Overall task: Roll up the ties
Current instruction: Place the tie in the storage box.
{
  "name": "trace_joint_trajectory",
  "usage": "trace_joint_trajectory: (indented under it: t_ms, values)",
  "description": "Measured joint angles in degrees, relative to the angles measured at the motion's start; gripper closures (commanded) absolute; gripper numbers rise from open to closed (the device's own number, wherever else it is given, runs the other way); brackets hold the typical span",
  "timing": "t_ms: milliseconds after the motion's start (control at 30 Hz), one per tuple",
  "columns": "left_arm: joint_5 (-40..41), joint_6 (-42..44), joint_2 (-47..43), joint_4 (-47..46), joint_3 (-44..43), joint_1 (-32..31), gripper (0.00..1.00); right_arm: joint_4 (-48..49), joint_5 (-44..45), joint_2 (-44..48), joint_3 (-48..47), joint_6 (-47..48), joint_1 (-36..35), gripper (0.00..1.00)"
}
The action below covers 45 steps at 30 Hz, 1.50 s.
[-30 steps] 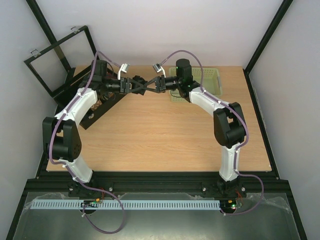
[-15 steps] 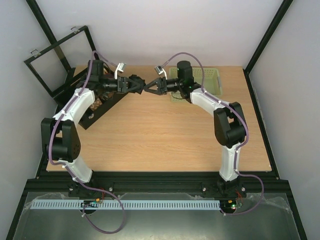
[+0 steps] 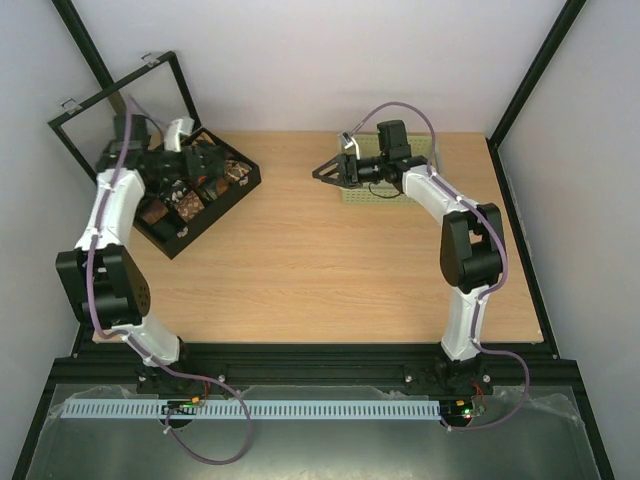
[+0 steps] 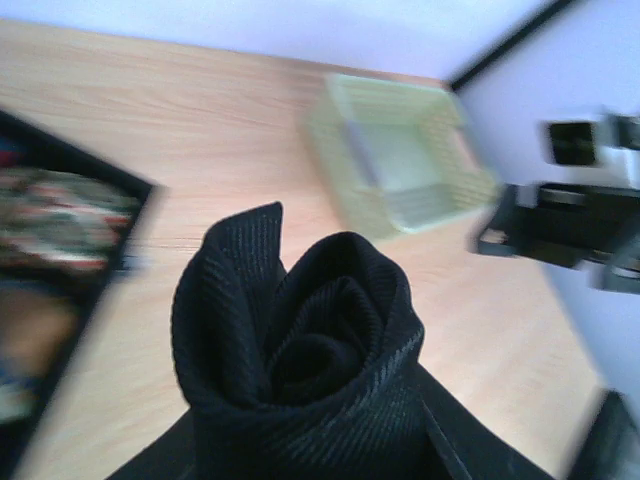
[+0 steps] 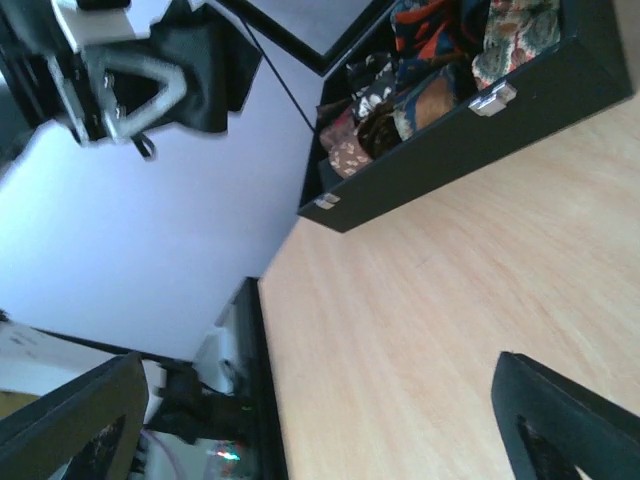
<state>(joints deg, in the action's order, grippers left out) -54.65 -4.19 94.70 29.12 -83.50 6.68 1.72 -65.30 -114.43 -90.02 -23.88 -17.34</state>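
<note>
A lab robot cell: white panels (image 3: 300,60), black frame (image 3: 530,75), wooden table (image 3: 320,260).

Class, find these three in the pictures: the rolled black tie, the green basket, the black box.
Rolled black tie (image 4: 300,350): left wrist view, centre of the coil.
Green basket (image 4: 440,205): left wrist view, near wall.
Black box (image 5: 440,150): right wrist view, outer side wall.

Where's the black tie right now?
The black tie sits coiled in the left gripper, over the black box at the far left of the table in the top view.
</note>
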Motion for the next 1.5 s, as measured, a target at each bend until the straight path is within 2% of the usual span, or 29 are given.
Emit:
trace_joint_trajectory:
  t_ms: [267,467,600,733,933,1167,1500]
  values:
    - [19.6,15.0,7.7,13.8,-16.2,12.4,0.93,-12.6,5.4,1.1,-2.5,12.0,0.5,0.01]
    - [32.2,28.7,18.7,19.7,-27.0,14.8,0.97,-17.9,7.4,1.8,-2.5,16.7,1.1,0.01]
    - [38.9,32.5,27.9,23.4,-36.2,15.4,0.98,-19.7,8.5,1.9,-2.5,18.3,1.6,0.01]
    - [40.8,28.1,35.9,26.2,-44.7,15.4,0.98,-20.5,9.5,1.9,-2.5,19.0,1.8,0.01]
    - [41.1,14.1,36.7,26.7,-42.1,14.2,0.98,-21.2,10.7,1.9,-2.4,20.1,1.8,0.01]
    - [48.6,-0.6,36.9,25.5,-42.6,11.2,0.98,-23.9,12.1,1.9,-2.4,22.5,1.8,0.01]
    - [52.1,-9.8,37.9,18.3,-39.5,12.0,0.98,-29.2,13.5,1.9,-2.0,26.3,1.8,0.01]
